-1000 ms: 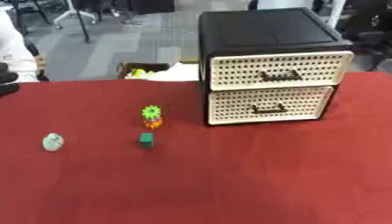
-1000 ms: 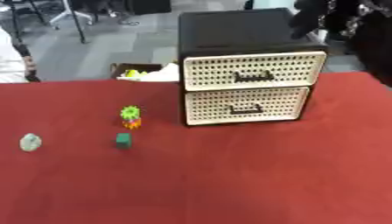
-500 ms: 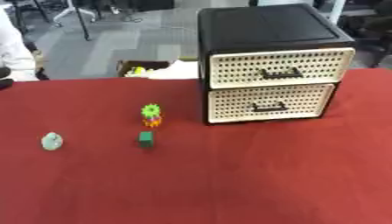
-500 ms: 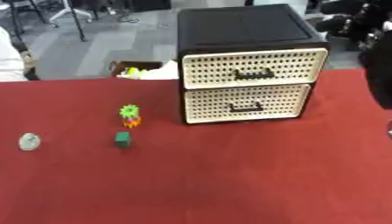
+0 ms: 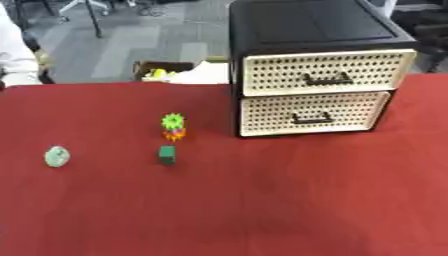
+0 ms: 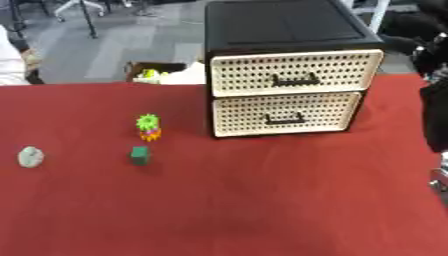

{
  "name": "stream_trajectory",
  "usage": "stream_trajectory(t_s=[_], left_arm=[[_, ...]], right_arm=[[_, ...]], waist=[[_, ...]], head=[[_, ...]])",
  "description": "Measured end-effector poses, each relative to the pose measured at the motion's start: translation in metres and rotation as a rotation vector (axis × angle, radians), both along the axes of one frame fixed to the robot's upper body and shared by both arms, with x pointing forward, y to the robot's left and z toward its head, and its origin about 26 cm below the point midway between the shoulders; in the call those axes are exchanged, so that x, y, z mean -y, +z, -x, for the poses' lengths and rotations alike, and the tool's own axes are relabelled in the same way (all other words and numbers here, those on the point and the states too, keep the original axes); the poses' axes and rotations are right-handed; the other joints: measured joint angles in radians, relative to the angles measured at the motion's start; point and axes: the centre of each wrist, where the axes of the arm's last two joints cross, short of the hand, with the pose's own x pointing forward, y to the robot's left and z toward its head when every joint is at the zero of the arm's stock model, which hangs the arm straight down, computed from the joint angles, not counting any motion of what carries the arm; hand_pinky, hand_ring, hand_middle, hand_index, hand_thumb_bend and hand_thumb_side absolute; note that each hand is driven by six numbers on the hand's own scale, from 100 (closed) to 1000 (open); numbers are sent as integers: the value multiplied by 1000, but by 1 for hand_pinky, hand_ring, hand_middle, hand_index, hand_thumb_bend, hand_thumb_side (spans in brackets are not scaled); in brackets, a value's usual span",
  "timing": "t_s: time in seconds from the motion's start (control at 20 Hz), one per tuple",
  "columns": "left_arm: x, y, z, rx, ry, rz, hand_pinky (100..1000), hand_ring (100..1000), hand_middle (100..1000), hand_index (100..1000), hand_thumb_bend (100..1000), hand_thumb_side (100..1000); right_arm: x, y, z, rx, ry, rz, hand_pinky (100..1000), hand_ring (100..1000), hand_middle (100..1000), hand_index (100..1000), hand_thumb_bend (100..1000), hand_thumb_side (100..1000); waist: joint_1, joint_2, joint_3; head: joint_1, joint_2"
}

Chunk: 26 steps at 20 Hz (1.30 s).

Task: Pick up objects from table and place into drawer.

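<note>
A black cabinet [image 5: 306, 30] with two cream perforated drawers stands at the back right of the red table; the upper drawer [image 5: 325, 71] and the lower drawer [image 5: 313, 114] are both shut. Left of it stands a small green and orange spiky toy [image 5: 173, 126]. A dark green cube [image 5: 167, 154] lies just in front of the toy. A pale green rounded thing [image 5: 57, 156] lies far left. My right arm [image 6: 435, 115] shows as a dark shape at the right edge of the right eye view, with a greyish part of the hand [image 6: 440, 179] below it. My left hand shows in no view.
The red cloth [image 5: 262, 200] covers the table to the front edge. Beyond the back edge sits an open cardboard box [image 5: 171, 72] on the grey floor. A person's white sleeve [image 5: 16, 60] shows at the far left edge.
My right arm has come down along the right edge of the right eye view. The three small things and the drawers have not moved.
</note>
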Motion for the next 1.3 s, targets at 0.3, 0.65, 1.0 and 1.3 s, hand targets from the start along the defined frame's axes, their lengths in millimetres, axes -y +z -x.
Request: stream_trajectory(t_s=[0.3, 0.65, 1.0, 1.3], left_arm=[[-3, -1, 0, 42, 16, -4, 848, 802, 771, 888, 100, 1000], [-8, -5, 2, 83, 20, -16, 869, 842, 781, 884, 100, 981], [-11, -7, 3, 124, 14, -2, 873, 866, 795, 886, 100, 962], [-12, -8, 3, 139, 6, 2, 873, 867, 796, 885, 100, 961]], right_arm=[[-7, -14, 1, -11, -60, -31, 741, 815, 789, 853, 100, 1000], [-8, -19, 1, 21, -91, -113, 641, 733, 713, 804, 100, 943], [-8, -26, 3, 62, -86, -150, 630, 717, 703, 816, 100, 913], [-8, -27, 3, 68, -87, -160, 629, 714, 701, 813, 100, 904]], waist=[[1, 14, 0], [4, 26, -5], [7, 35, -4], [9, 43, -4]], head=[[1, -8], [13, -8], [27, -7], [33, -7]])
